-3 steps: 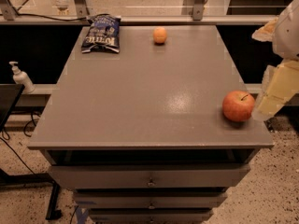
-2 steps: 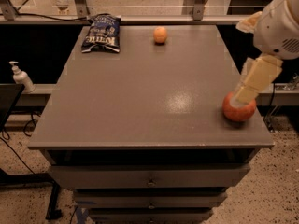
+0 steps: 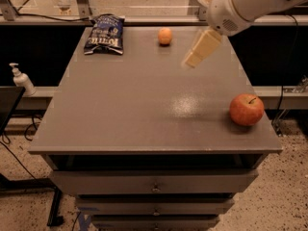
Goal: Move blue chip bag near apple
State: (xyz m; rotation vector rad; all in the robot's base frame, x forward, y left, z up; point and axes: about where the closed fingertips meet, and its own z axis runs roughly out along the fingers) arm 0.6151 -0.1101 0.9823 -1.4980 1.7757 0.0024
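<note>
The blue chip bag [image 3: 105, 34] lies flat at the far left corner of the grey table [image 3: 130, 109], white lettering up. The apple [image 3: 246, 109] stands at the near right edge, red-orange with a thin stem. My gripper [image 3: 191, 60] hangs from the white arm entering at the top right. It hovers above the far middle of the table, well right of the bag and up-left of the apple. It holds nothing.
A small pale orange fruit [image 3: 165, 36] sits at the far middle of the table, just left of the gripper. A soap pump bottle [image 3: 21, 80] stands left of the table. Drawers [image 3: 154, 184] run below the front edge.
The arm has swung from the right edge beside the apple to the left and further back over the table. The apple, bag and small fruit have not moved.
</note>
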